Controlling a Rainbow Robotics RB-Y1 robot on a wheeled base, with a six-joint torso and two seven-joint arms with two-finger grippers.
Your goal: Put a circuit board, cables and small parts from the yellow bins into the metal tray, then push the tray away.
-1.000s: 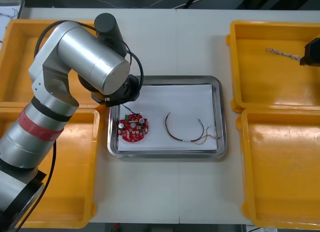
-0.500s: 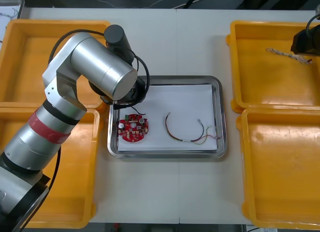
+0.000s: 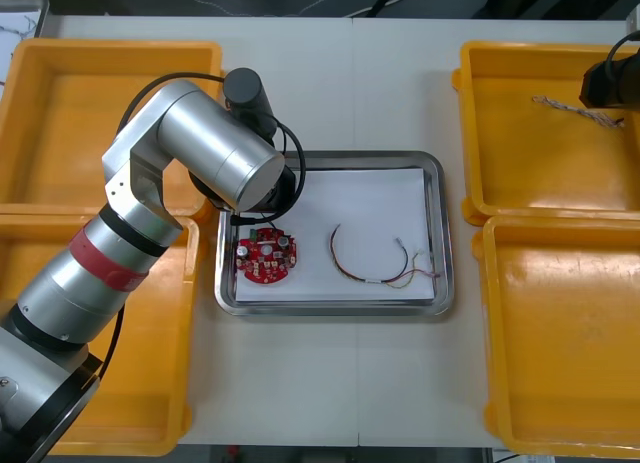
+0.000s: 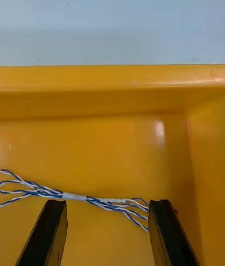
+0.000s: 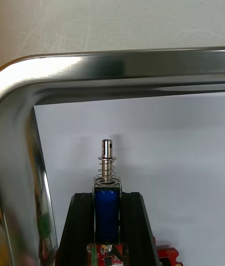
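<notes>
Left gripper shifted right over metal tray, clamped on small metal part near red circuit board. Right gripper wide apart, over blue-white cable in far right yellow bin

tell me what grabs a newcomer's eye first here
The big silver left arm reaches over the left end of the metal tray, its left fingers shut on a small metal part by the red circuit board. In the far right yellow bin, the right fingers stand open at a twisted blue and white cable.
</notes>
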